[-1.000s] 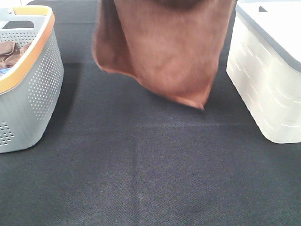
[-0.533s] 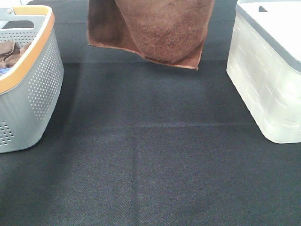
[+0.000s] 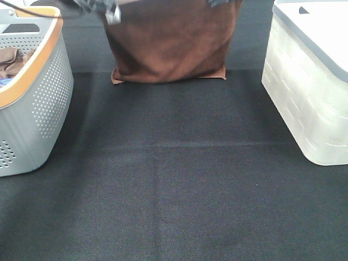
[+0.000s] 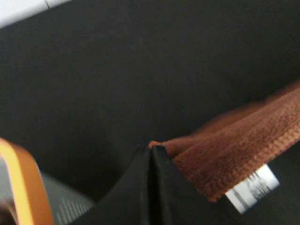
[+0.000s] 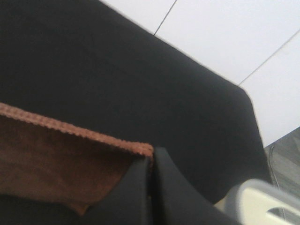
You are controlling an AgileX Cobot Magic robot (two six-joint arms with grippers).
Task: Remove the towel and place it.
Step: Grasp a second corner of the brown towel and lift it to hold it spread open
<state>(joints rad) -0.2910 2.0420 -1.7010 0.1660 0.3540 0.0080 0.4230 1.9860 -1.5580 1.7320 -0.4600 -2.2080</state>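
Note:
The rust-brown towel (image 3: 171,41) hangs spread between my two grippers at the far middle of the black table, its lower hem touching the table. My left gripper (image 3: 109,10) is shut on its upper left corner, next to the small white tag (image 4: 251,188); the pinched hem shows in the left wrist view (image 4: 151,149). My right gripper (image 3: 220,2) is shut on the upper right corner, and the right wrist view (image 5: 151,161) shows the stitched hem (image 5: 70,129) running into the closed fingers. Both grippers are mostly cut off at the top edge of the exterior view.
A grey perforated basket (image 3: 46,103) with an orange rim stands at the left, holding a darker brown bunched cloth (image 3: 12,61). A white lidded bin (image 3: 310,92) stands at the right. The black table mat (image 3: 174,190) stretches toward the front.
The towel, swinging and bunched a second ago, has been pulled flat between the grippers and lowered until its bottom hem meets the table. Both grippers have come down into the top of the view.

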